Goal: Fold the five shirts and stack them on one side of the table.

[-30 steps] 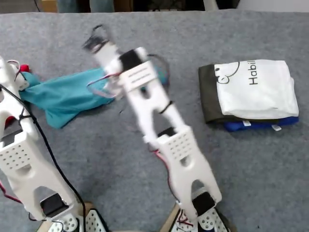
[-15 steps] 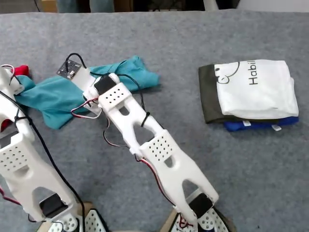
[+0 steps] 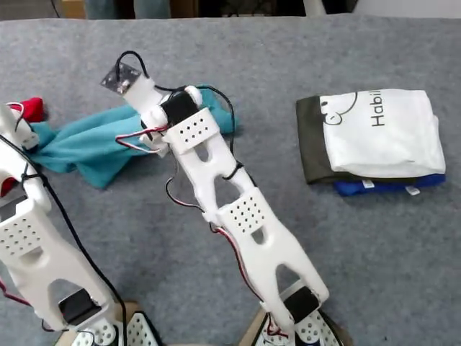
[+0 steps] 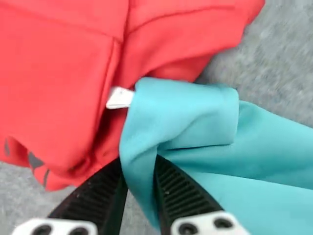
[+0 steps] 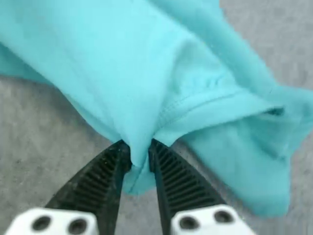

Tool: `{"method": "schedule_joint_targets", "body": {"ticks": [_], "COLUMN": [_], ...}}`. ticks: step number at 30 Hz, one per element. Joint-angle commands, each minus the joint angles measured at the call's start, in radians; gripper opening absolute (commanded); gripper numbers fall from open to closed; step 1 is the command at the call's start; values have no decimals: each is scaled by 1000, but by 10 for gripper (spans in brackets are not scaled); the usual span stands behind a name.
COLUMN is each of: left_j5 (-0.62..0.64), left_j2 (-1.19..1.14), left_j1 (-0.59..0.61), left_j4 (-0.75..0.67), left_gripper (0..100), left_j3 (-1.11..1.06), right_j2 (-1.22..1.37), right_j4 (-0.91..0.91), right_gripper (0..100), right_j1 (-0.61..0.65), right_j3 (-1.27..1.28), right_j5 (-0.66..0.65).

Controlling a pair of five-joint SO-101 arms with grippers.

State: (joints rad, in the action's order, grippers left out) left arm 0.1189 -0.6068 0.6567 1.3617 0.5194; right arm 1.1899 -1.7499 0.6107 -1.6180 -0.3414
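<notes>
A teal shirt [image 3: 86, 144] lies crumpled at the table's left, stretched between both arms. My left gripper [image 4: 138, 169] is shut on one end of the teal shirt [image 4: 195, 142], next to a red shirt [image 4: 73, 73] at the far left edge [image 3: 29, 109]. My right gripper [image 5: 139, 154] is shut on a fold of the teal shirt [image 5: 146, 78] near its right end, under the right arm [image 3: 180, 122]. Three folded shirts sit stacked at the right: white [image 3: 382, 133] on top, dark olive [image 3: 310, 144], blue [image 3: 382, 187] below.
Grey cloth covers the table [image 3: 288, 65]. Both arm bases stand at the near edge [image 3: 288, 317]. Open grey surface lies between the teal shirt and the stack.
The right arm moved a little, and its gripper closed on the teal shirt. The shirt has shifted and bunched. The left arm barely moved.
</notes>
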Motion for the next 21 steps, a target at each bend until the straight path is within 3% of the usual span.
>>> {"method": "schedule_joint_targets", "body": {"ticks": [1, 6, 10, 14, 21], "left_j5": [-9, -9, -37, -68, -121], "left_j2": [124, 236, 299, 405, 704], "left_j1": [10, 7, -13, -39, -102], "left_j4": [80, 190, 247, 295, 269], "left_gripper": [29, 29, 29, 29, 29], "left_j3": [93, 111, 41, -76, -414], "right_j2": [-163, -340, -524, -780, -1267], "right_j4": [-17, -20, -20, -18, -17], "right_gripper": [13, 13, 13, 13, 14], "right_j1": [-60, -106, -138, -143, -152], "right_j3": [-47, 13, 208, 545, 1198], "right_j5": [0, 2, 51, 28, -144]}}
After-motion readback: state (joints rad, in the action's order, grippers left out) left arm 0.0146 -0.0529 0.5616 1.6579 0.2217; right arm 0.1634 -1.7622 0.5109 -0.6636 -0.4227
